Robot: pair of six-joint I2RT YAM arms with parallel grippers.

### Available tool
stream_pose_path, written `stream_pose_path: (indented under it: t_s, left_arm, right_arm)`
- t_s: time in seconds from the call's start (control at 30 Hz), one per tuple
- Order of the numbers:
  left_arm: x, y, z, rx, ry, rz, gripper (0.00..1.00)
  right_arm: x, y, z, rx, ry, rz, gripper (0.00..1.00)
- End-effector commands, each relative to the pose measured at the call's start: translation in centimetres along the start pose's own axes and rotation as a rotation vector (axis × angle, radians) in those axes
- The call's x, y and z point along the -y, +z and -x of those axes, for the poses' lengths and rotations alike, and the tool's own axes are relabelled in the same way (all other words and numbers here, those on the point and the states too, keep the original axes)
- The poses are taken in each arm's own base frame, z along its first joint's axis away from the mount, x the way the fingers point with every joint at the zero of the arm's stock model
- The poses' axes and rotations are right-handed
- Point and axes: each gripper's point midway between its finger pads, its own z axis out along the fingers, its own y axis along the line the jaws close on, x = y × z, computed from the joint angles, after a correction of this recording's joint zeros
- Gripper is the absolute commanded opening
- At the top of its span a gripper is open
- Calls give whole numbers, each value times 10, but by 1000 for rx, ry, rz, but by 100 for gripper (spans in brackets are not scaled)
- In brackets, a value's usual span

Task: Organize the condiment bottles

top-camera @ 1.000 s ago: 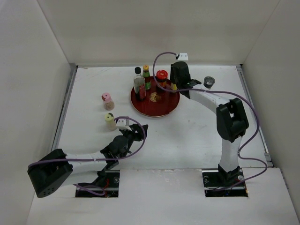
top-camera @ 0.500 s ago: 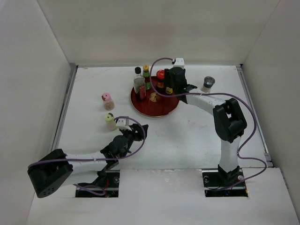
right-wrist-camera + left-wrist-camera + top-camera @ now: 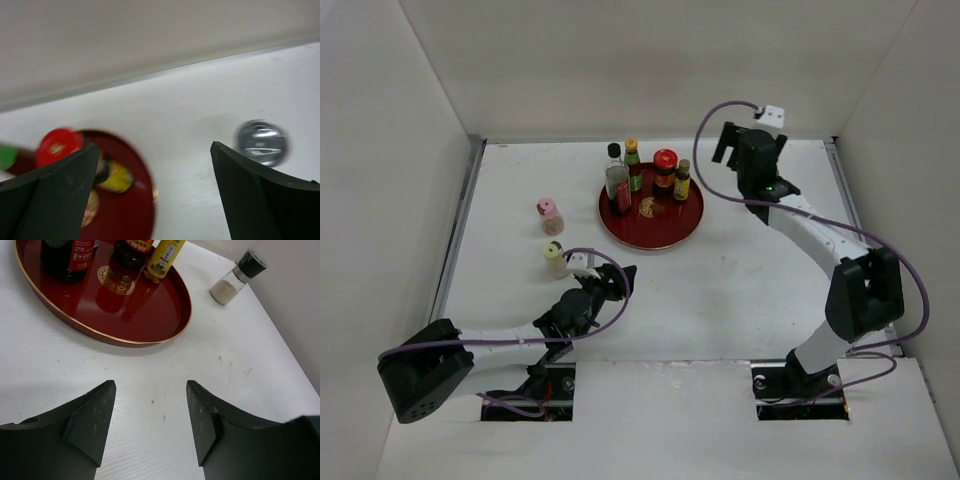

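4 bottles [image 3: 665, 172] on red tray [image 3: 655, 232] — 3 off

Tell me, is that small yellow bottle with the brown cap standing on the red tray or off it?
On it, upright: the yellow bottle stands inside the red tray, beside the red-lidded jar.

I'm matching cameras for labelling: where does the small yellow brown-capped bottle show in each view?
Top external: small yellow brown-capped bottle on round red tray, far-right part.
Left wrist: bottle at top centre, on tray.
Right wrist: bottle lower left, blurred, on tray.
Shared landmark: the tray.
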Motion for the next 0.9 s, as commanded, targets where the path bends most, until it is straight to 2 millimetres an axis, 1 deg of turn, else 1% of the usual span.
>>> stream_pose_path:
  t_s: [0.0, 0.03, 0.07, 0.17, 0.27, 0.4, 0.57, 0.63, 0.7, 0.73, 0.77, 0.83, 0.87]
  left_arm:
    - [17, 4, 18, 49, -52, -44, 57]
    - [17, 4, 18, 48, -51, -44, 57]
    - [16, 5, 16, 45, -50, -42, 57]
    - [17, 5, 14, 38, -49, -44, 57]
    - [15, 6, 15, 39, -50, -40, 57]
    - [18, 6, 14, 33, -52, -47, 57]
    - [16, 8, 10, 23, -46, -40, 57]
    - [16, 8, 10, 24, -46, -39, 57]
    - [15, 9, 9, 22, -43, -35, 57]
    - [15, 9, 9, 22, -43, -35, 57]
    - [16, 9, 10, 23, -45, -38, 57]
    - [16, 9, 10, 22, -44, -37, 57]
    - [16, 10, 9, 22, -43, -35, 57]
  right_arm:
    - [96, 11, -10, -37, -29, -292, 100]
    - [110, 14, -14, -49, -35, -330, 100]
    - [120, 17, -19, -68, -41, -354, 100]
    - [134, 29, -31, -116, -48, -363, 100]
    - [137, 40, -45, -170, -46, -329, 100]
    - [130, 53, -55, -200, -35, -265, 100]
    - [136, 70, -63, -213, -33, -269, 100]
    - [139, 74, -65, -212, -44, -277, 97]
    - [142, 77, -63, -193, -48, -288, 97]
    - [143, 78, -61, -183, -52, -292, 95]
    - [143, 79, -61, -180, -57, -295, 91]
    - [145, 79, -60, -180, -60, -296, 76]
    - [146, 79, -60, -179, -55, -297, 70]
